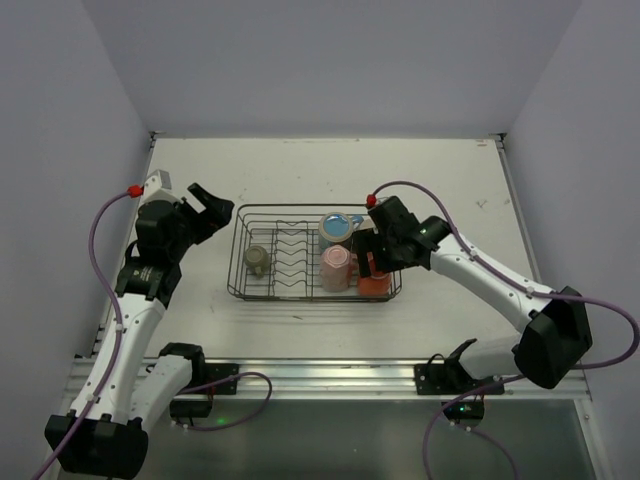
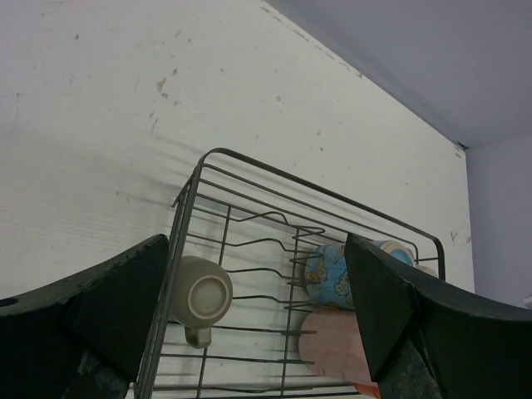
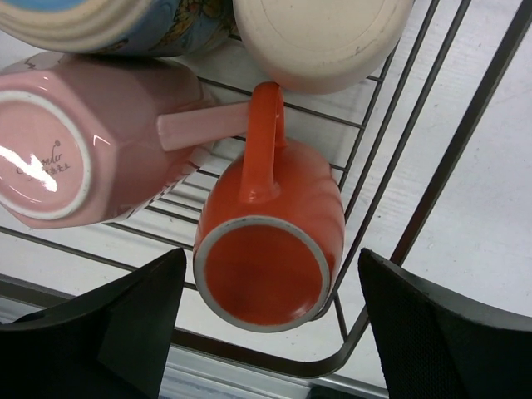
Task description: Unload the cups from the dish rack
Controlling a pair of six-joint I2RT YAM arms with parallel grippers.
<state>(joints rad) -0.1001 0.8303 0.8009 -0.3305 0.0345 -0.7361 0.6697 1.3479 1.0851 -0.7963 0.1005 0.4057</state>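
The black wire dish rack [image 1: 300, 207] sits mid-table. In its left half an olive-grey cup [image 1: 257, 260] stands upside down. The right half holds a light blue cup [image 1: 339, 228], a pink cup [image 1: 336, 268] and an orange cup [image 1: 375, 283]. A beige cup [image 3: 320, 37] shows beside them in the right wrist view. My right gripper [image 3: 273, 258] is open, its fingers on either side of the orange cup's [image 3: 270, 241] base with gaps on both sides. My left gripper [image 1: 210, 212] hangs open just left of the rack, holding nothing.
The white table [image 1: 450, 180] is walled at the back and both sides. A metal rail [image 1: 320, 375] with the arm bases runs along the near edge. The rack's upright dividers [image 1: 290, 255] stand between the olive-grey cup and the others.
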